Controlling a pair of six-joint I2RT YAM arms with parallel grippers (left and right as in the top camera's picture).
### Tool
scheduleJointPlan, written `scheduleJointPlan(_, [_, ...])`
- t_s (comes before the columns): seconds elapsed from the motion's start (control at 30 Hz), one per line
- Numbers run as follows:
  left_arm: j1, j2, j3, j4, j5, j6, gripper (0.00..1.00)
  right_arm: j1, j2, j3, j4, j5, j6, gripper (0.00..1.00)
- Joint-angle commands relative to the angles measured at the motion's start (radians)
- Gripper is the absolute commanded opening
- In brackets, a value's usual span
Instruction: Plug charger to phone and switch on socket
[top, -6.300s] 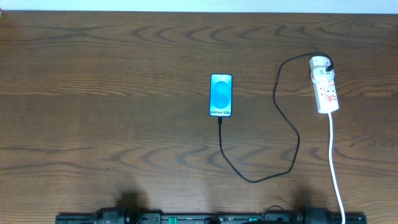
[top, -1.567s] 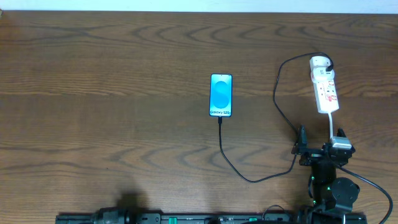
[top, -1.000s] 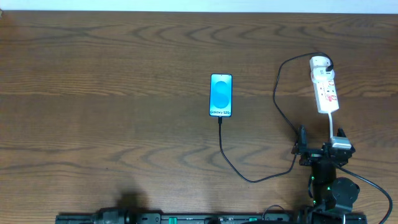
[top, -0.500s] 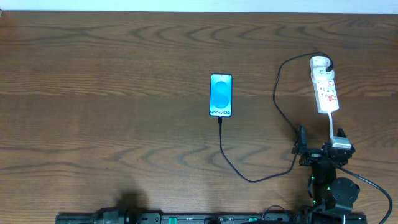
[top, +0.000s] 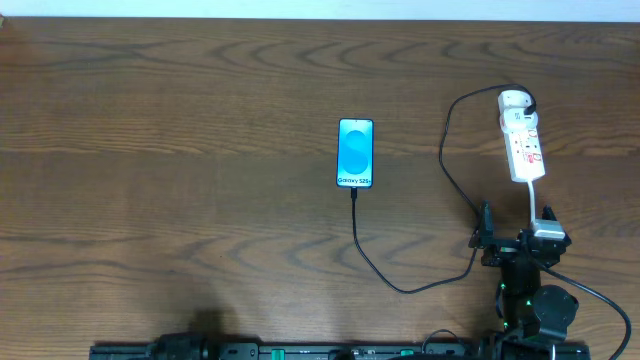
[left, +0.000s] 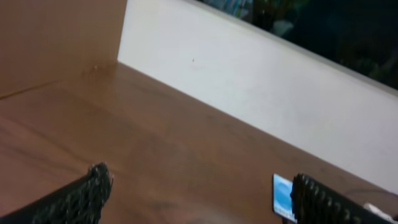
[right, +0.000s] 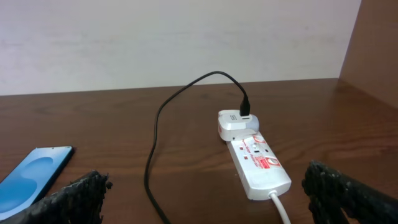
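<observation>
The right fingers (right: 84, 194) stand wide apart and hold nothing, and the left fingers (left: 84, 198) are just as wide and empty, high over the bare counter (top: 180, 150). Just ahead of the right fingers the white cord (top: 531, 200) runs up to the near end of the socket (top: 524, 145). To their left, the charger (top: 442, 150) loops across the counter. One end of it reaches the near short edge of the phone (top: 355, 152), and it looks seated there, though the joint is too small to be sure. The other end sits in the rounded white plug (top: 512, 100) at the socket's far end. So the plugging seems done. By my reading the switch is what is left, though I cannot tell whether it is on or off. The phone lies ahead and well to the left of the right fingers, face up. Its long axis runs straight away from them, with the white band nearest. The socket lies ahead and slightly right of them. Its long axis also runs near to far, a little slanted, with the cord end toward the fingers.
</observation>
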Motion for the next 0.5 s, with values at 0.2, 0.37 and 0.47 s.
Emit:
scheduleJointPlan(0.2, [-0.040, -0.005, -0.440, 0.249, 0.017, -0.005, 0.95, -0.002, -0.003, -0.002, -0.004, 0.012, -0.011, 0.99])
scheduleJointPlan(0.37, [-0.056, -0.005, -0.580, 0.353, 0.040, -0.004, 0.95, -0.002, -0.003, -0.002, -0.004, 0.011, -0.011, 0.99])
scheduleJointPlan(0.47, [-0.062, -0.005, -0.644, 0.411, 0.047, -0.004, 0.95, -0.002, -0.003, -0.002, -0.004, 0.011, -0.011, 0.99])
